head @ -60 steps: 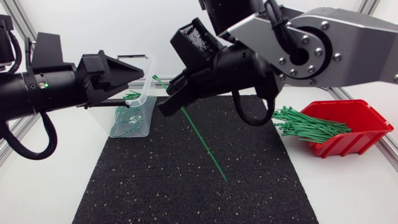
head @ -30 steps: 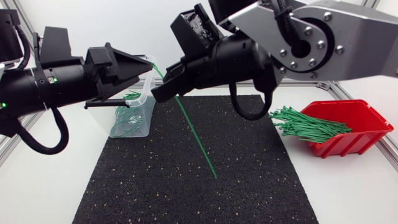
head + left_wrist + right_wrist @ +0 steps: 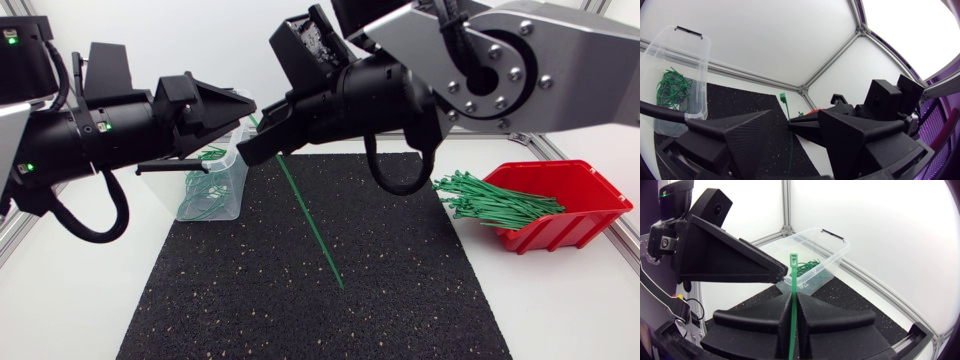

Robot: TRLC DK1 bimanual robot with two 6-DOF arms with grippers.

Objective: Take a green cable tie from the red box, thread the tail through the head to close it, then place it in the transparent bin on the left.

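Right pincer (image 3: 795,302) clamps green cable tie (image 3: 311,225), head end up. Left pincer (image 3: 248,105), fingers apart, sits at its 9 o'clock.

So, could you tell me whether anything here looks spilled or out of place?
Only mildly: the bundle of green cable ties sticks out past the open front of the red box, over the table. Nothing else stands out.

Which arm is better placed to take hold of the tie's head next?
Left. The left pincer is open and empty, one finger close beside the head of the tie. The right pincer is shut on the tie below that head, so it should probably just hold.
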